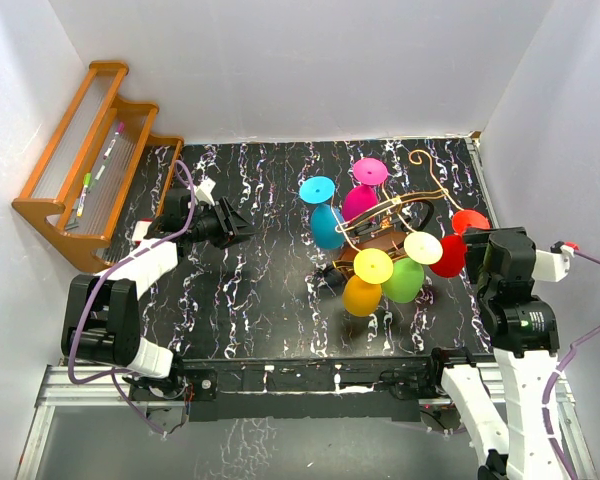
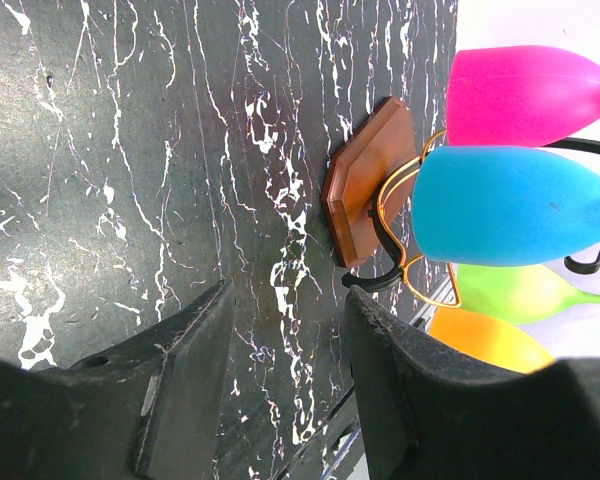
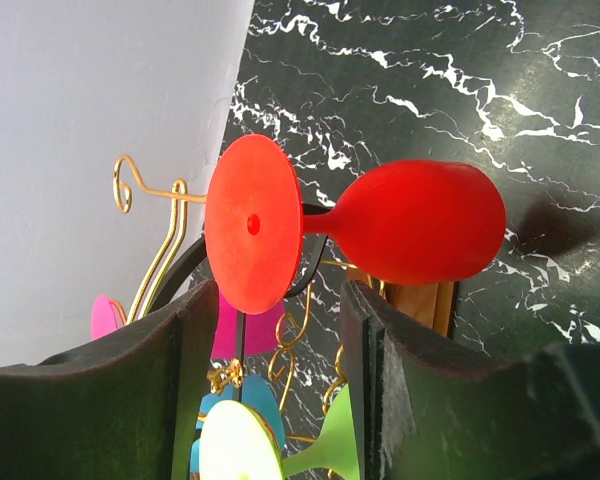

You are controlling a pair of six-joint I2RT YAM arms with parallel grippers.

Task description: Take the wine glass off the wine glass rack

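Approach step, nothing grasped yet. The wine glass rack (image 1: 392, 205) is seen right of centre on the worktop (image 1: 260, 270), with all glasses hung on its gold wire. The red wine glass (image 1: 448, 256) is hung at the rack's right side, on the edge nearest the right arm. The right tool (image 1: 485, 255) is held just beside that side of the rack, with its jaws apart. In the right wrist view the red wine glass (image 3: 420, 222) is seen lying sideways, its round foot (image 3: 250, 225) framed in the gap of the right tool (image 3: 277, 295). No contact with either finger (image 3: 195, 330) can be made out, so the glass is judged lined up but not clamped. The left tool (image 1: 230, 225) is parked well apart from the rack on its left, pointed toward it, jaws apart and empty. This is confirmed in the left wrist view, where only bare worktop is seen within the left tool (image 2: 285, 300). The cyan glass (image 1: 327, 225), magenta glass (image 1: 360, 200), green glass (image 1: 405, 280) and orange glass (image 1: 362, 295) are crowded close on the rack. Next move, as judged: the right tool is to be advanced slightly and closed on the stem or foot. The glass is then to be slid outward along the wire, away from the rack, with neighbouring glasses avoided. Tipping of the rack is a possible risk.
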